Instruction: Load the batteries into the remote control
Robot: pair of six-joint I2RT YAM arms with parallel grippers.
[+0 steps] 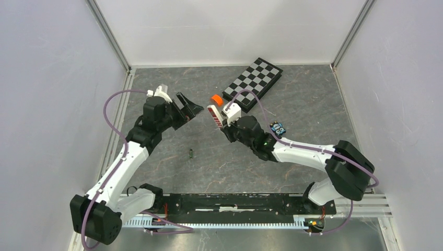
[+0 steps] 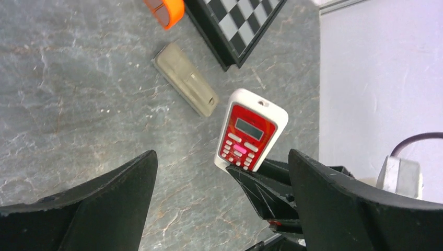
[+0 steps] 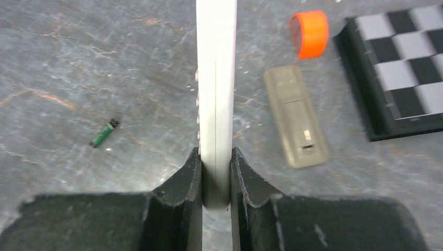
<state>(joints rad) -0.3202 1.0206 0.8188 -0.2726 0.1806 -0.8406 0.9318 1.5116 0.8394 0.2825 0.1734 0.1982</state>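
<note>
There is one remote [image 2: 251, 130], one battery [image 3: 103, 133], one tan cover [image 3: 296, 116], one orange roll [image 3: 309, 33], one chessboard [image 1: 253, 83], one gadget [image 1: 278, 127].

This looks like a robot lab. Plain white walls [image 1: 47, 104] box in a small grey table [image 1: 313, 104], and two robot arms [image 1: 130, 157] are bolted to a metal rail [image 1: 235, 201].

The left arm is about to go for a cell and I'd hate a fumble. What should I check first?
1. Grip of right end effector on remote: ok.
2. Open, empty left end effector: ok.
3. Detached battery cover lying on the table: ok.
4. One battery lying free on the table: ok.
5. A second cell in view: not ok, only one shows.
6. Empty compartment in view: cannot tell, no view shows it.
</note>
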